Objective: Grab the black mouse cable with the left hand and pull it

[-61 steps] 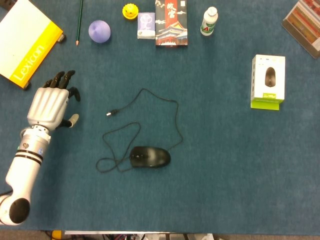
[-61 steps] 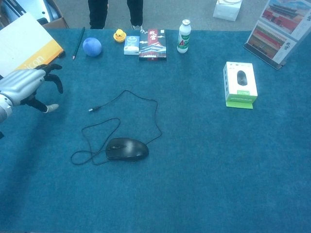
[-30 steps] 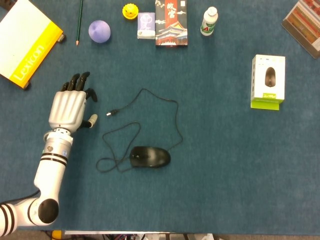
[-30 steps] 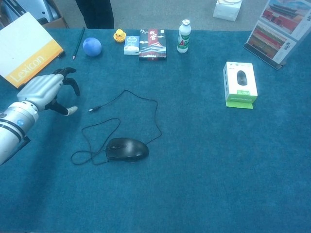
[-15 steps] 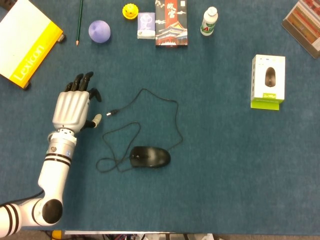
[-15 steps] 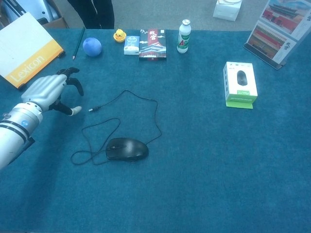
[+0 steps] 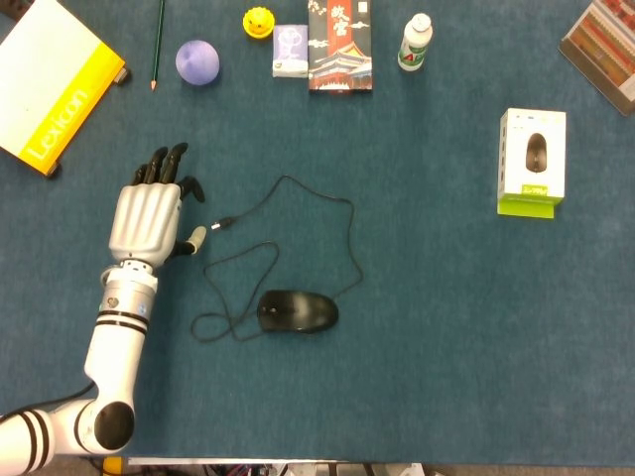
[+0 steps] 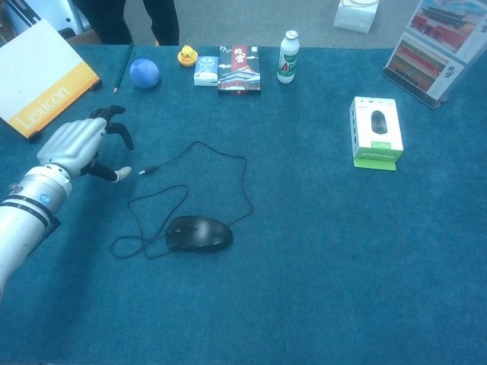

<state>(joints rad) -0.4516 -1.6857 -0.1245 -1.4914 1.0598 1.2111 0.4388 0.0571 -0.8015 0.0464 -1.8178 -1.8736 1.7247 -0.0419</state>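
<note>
Cable (image 7: 349,238) lies loose on the blue mat (image 7: 446,347), looping from the black mouse (image 7: 298,311) near the front, left around a small loop, then up and over to its plug (image 7: 224,223) on the left

Left hand (image 7: 149,213) sits palm-down just left of the plug, released, holding nothing; fingers (image 7: 164,167) spread and pointing away, thumb tip (image 7: 196,238) just beside the plug end, contact can't be confirmed from either view

Chest view agrees: hand (image 8: 76,144) hovers low beside the cable (image 8: 245,182) end, mouse (image 8: 198,233) well apart to its right

Right hand not in either view

Mid right: mouse box (image 7: 533,162), white with green base

Far edge, left to right: Lexicon book (image 7: 55,84), pencil (image 7: 158,45), purple ball (image 7: 197,61), yellow toy (image 7: 259,21), small white box (image 7: 290,51), dark pack (image 7: 339,45), bottle (image 7: 416,42)
</note>
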